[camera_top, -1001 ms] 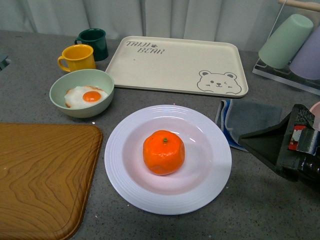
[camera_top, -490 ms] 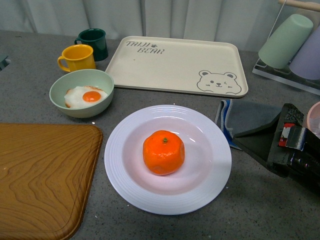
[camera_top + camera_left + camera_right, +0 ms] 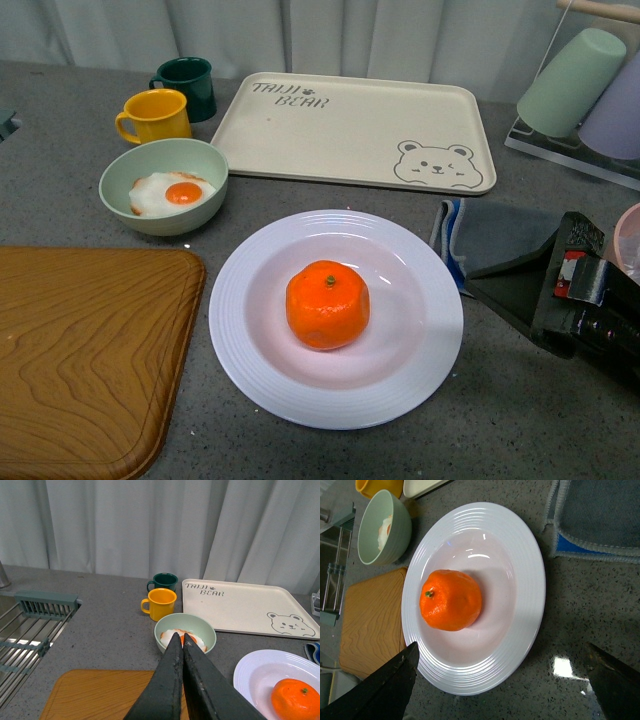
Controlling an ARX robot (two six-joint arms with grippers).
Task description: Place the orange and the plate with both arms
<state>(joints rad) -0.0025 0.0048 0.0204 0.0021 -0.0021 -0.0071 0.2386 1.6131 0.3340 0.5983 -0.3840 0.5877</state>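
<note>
Left claw (image 3: 179, 639) is pressed tight together, while right claw (image 3: 501, 647) gapes wide, angled downward

Green bowl (image 3: 165, 218) with fried egg (image 3: 172, 192), yellow mug (image 3: 155, 116), dark green mug (image 3: 187, 85), bear tray (image 3: 350, 135), wooden board (image 3: 85, 355)

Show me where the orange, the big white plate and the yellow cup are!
orange (image 3: 327, 304), front view, on the middle of its peel.
plate (image 3: 238, 335), front view, on the ringed rim at its left side.
yellow cup (image 3: 160, 117), front view, on its side wall.
</note>
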